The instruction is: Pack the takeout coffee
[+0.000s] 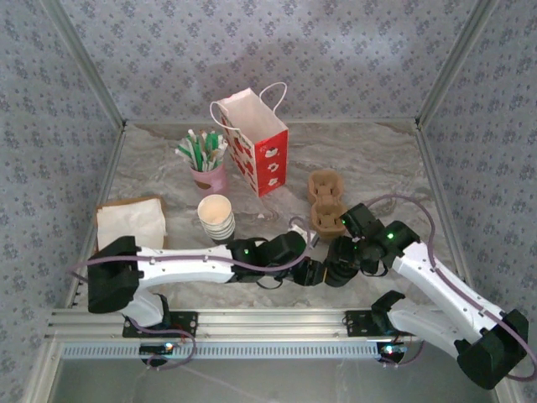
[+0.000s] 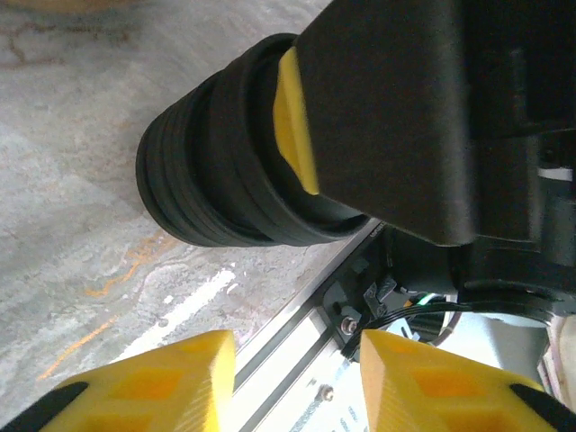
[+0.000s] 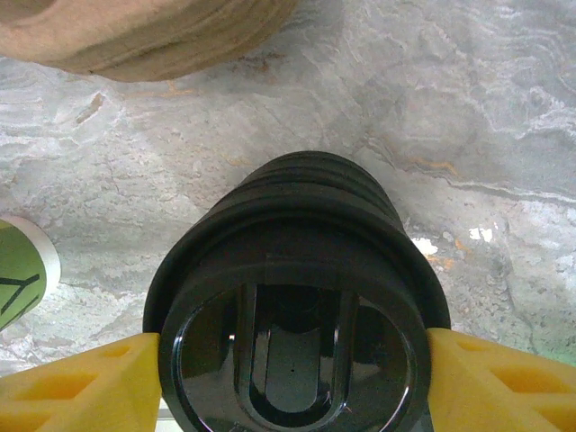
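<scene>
**Right gripper holds the lid stack, coffee cup stands by**

Right gripper (image 3: 292,373) is closed across the stack of black lids (image 3: 297,234), a yellow pad pressed to each side. Left gripper (image 2: 297,387) hangs just beside that stack, fingers parted and nothing between them.

The takeout coffee cup (image 3: 16,270) sits on the marble table (image 3: 504,135) a little left of the stack. It is apart from the stack and near the pulp carrier (image 3: 135,36). A green slice with a white band shows at the frame edge.

As I judge it, the step in hand is freeing one lid from the stack, ahead of capping the cup and packing it. The next move calls for the left fingers to catch the top lid's rim alone while the right steadies the rest. Nested lids may come away together.

The white band looks like the cup's foot, with the green wall running off toward the lower left, the same lean the stack shows. So I take the cup to be upright, long axis vertical, mouth up. Its top is cut off, so lid or no lid I cannot tell
</scene>
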You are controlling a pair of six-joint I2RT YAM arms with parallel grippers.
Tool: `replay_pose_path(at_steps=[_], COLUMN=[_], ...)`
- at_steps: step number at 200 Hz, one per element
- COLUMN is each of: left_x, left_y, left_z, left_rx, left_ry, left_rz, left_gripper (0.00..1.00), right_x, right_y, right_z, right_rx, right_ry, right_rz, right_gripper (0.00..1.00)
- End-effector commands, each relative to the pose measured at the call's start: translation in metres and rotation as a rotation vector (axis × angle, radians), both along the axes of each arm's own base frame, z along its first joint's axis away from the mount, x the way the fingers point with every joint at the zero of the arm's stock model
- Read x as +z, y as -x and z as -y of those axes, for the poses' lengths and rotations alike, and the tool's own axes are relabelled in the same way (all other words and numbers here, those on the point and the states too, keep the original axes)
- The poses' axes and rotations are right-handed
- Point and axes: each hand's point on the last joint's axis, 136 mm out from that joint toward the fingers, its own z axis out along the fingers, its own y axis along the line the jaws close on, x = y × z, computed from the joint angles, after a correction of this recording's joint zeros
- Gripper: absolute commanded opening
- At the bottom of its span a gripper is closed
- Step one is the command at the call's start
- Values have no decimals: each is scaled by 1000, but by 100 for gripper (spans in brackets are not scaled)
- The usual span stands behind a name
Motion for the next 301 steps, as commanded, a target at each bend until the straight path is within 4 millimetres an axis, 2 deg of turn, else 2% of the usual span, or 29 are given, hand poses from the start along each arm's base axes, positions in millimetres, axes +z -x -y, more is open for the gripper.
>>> replay_pose_path(at_steps=[1,46,113,144,199,301], left_x=[0,-15,-30,-29,-24,-29], left_y=[1,0,-7,-12,-9,-13], left_z=[12,17,26,27,28,20], left_rx=[23,28,35,49,40,59], left_ry=[66,53,29,59,138,148], left_rz=[-19,-26,-10,-12,-40,-56], left_gripper=[44,37,36,38,40,39], right_x=[-1,-1,-2,-2,-3,-5], right_y=[8,10,13,14,15,15], right_z=[2,2,1,1,2,-1], right_rx=[11,13,18,21,15,11], right_ry=[-6,-20,-26,-29,-36,-64], right_rz=[-27,-38,-49,-52,-61,-72], right_gripper=[73,73,73,73,73,72])
